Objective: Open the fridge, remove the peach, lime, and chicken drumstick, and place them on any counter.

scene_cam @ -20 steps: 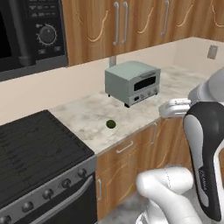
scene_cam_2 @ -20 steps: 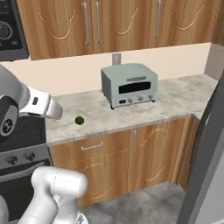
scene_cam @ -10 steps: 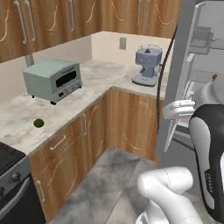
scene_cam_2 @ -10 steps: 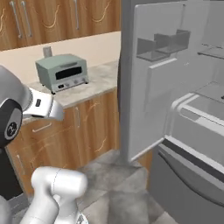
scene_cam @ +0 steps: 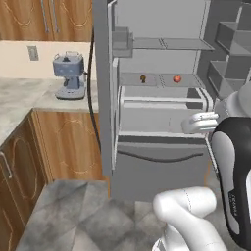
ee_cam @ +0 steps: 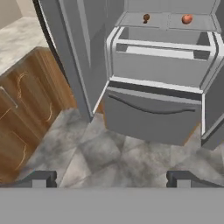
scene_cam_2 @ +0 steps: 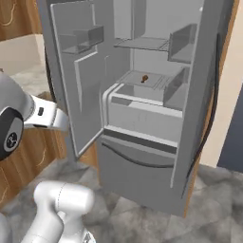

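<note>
The claw (ee_cam: 111, 177) hangs released and empty, its two tips spread wide over the grey floor (ee_cam: 127, 162). At twelve o'clock from it stands the fridge (ee_cam: 157, 74), both doors swung open. On its glass shelf lies the chicken drumstick (ee_cam: 146, 18), with the peach (ee_cam: 187, 19) at three o'clock of it, apart. The counter (scene_cam: 24, 95) at nine o'clock carries a coffee machine (scene_cam: 69, 76).

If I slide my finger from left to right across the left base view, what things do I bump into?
Wall outlet → coffee machine → fridge door → drumstick → peach.
</note>
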Controlling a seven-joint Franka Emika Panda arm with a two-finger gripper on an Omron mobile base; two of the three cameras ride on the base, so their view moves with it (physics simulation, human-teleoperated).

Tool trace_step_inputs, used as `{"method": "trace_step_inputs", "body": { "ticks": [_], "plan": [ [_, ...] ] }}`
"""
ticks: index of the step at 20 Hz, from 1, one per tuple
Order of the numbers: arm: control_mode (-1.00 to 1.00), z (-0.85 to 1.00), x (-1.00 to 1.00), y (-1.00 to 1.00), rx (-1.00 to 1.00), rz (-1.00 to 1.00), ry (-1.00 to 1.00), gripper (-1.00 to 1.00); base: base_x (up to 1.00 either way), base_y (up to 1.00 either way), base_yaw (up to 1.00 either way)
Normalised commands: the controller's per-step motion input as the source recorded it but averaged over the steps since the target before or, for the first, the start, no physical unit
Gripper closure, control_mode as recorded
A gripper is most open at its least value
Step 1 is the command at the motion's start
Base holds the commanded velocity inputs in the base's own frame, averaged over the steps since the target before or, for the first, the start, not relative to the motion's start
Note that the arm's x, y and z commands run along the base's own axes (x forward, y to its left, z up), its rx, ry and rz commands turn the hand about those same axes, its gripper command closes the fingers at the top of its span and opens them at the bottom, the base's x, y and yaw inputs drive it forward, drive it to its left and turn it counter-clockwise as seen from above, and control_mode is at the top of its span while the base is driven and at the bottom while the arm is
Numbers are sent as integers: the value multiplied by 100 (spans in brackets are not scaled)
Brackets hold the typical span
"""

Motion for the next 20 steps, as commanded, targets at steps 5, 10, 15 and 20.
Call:
{"method": "trace_step_inputs", "body": {
  "ticks": [5, 10, 15, 20],
  "plan": [
    [100, 0, 0, 0, 0, 0, 0, -100, 19, 0, -35],
    [100, 0, 0, 0, 0, 0, 0, -100, 22, 0, -27],
    [100, 0, 0, 0, 0, 0, 0, -100, 59, 0, -23],
    [100, 0, 0, 0, 0, 0, 0, -100, 81, 0, -13]
  ]
}}
